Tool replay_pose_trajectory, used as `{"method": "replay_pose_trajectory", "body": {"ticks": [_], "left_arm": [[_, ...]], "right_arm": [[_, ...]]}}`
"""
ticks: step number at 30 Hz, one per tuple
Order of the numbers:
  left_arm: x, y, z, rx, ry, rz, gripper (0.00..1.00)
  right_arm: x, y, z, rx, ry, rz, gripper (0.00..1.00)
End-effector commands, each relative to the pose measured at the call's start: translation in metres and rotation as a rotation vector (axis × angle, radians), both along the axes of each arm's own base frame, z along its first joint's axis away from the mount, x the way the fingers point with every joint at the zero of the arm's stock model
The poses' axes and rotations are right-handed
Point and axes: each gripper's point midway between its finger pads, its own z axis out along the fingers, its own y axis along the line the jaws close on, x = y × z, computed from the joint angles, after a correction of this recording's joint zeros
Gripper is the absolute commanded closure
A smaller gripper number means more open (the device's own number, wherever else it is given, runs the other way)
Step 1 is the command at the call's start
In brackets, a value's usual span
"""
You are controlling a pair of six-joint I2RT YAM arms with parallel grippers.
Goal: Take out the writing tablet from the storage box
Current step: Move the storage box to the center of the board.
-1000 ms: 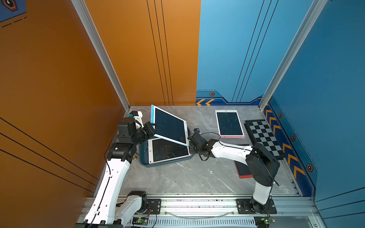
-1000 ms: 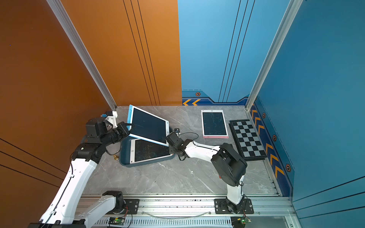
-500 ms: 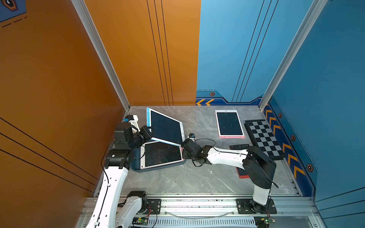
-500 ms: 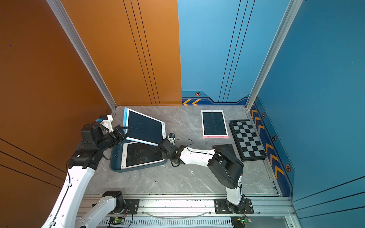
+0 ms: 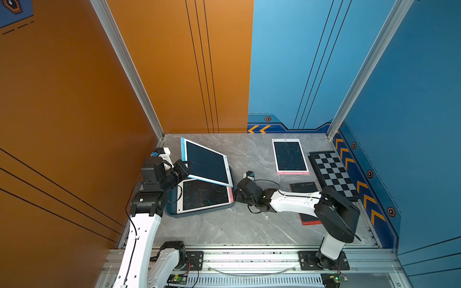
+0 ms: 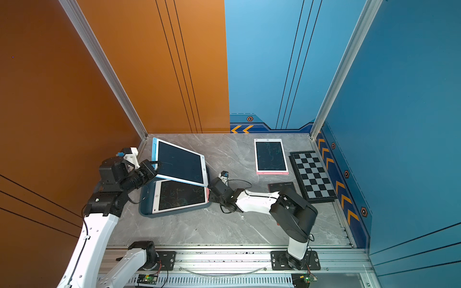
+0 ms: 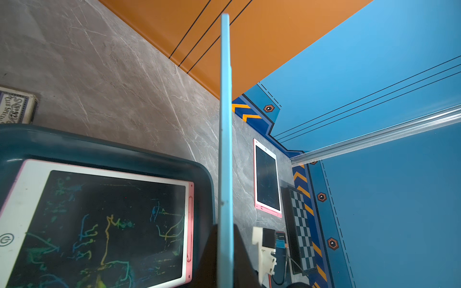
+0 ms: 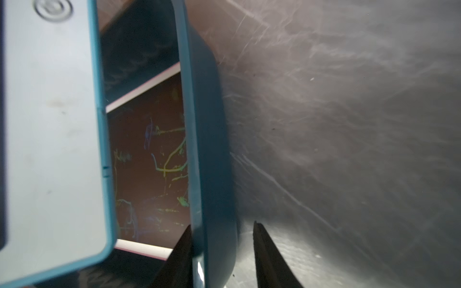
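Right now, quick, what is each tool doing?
Left tool: closed, holding the blue-framed writing tablet.
Right tool: open, jaws astride the storage box wall.

1. The blue-framed tablet (image 5: 207, 162) slants over the far half of the storage box (image 5: 171, 211); from above, only the near part of the pink-framed tablet (image 5: 204, 197) inside is reachable
2. The right gripper (image 8: 222, 249) occupies the box's right wall, its fingers (image 8: 269, 256) straddling it with a gap on the outer side
3. The left gripper (image 5: 186, 164) and the orange wall (image 5: 87, 124) crowd the box's left side
4. Bare bench (image 5: 224, 229) lies open in front of the box, and also between it and the far pink tablet (image 5: 290, 157)
5. The chequered board (image 5: 334, 174) and a dark flat slab (image 5: 303, 187) fill the right edge
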Motion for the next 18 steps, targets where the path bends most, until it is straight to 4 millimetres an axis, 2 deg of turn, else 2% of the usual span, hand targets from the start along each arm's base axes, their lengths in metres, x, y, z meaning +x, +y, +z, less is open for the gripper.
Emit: {"method": "replay_pose_trajectory", "body": {"ticks": [1,5,9,14,18], "left_arm": [[0.011,-0.006,0.024,-0.065,-0.108,0.019,1.0],[0.025,-0.027,0.043,-0.087,-0.194,0.031,1.0],[0.037,-0.053,0.057,-0.11,-0.274,0.056,1.0],[0.047,-0.095,0.059,-0.143,-0.311,0.043,1.0],[0.048,-0.113,0.059,-0.165,-0.335,0.04,1.0]], "right_arm": [[0.021,-0.013,0.053,0.145,-0.127,-0.093,0.57],[0.029,-0.016,0.097,0.24,-0.229,-0.108,0.51],[0.034,-0.004,0.133,0.399,-0.308,-0.088,0.47],[0.04,0.012,0.158,0.565,-0.353,-0.069,0.46],[0.044,0.011,0.17,0.674,-0.395,-0.089,0.45]]}}
